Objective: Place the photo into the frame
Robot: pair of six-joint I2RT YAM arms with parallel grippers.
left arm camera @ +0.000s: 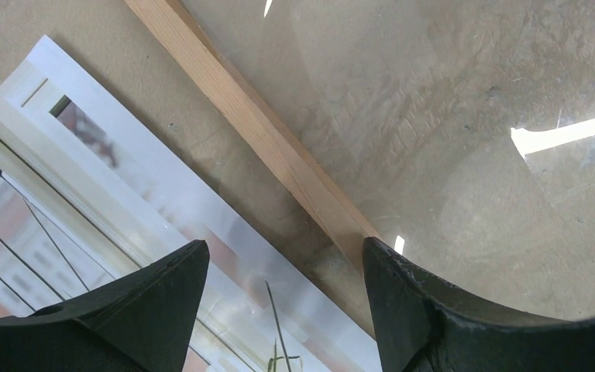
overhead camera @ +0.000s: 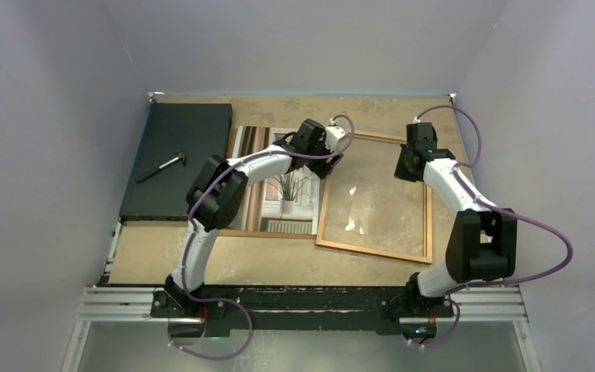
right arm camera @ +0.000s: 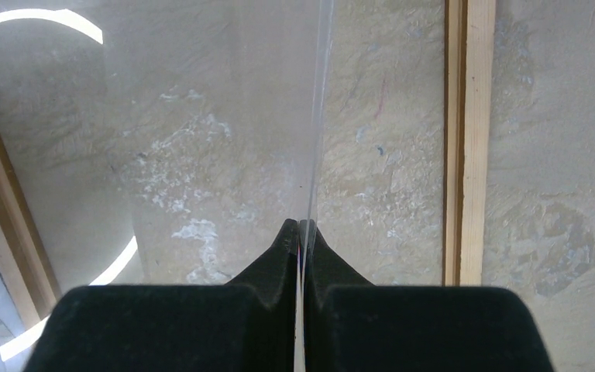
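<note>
The photo, a potted plant at a bright window, lies flat left of the frame, whose narrow orange-brown border rests on the table. My left gripper hangs open over the frame's left bar near its far corner. In the left wrist view the open fingers straddle the gap between the photo and the wooden bar, holding nothing. My right gripper is over the frame's far right part, shut on the edge of a clear glass pane seen edge-on.
A dark mat lies at the far left with a small hammer-like tool on it. A brown board edge shows under the photo's near side. Light glints on the glass over the frame's opening.
</note>
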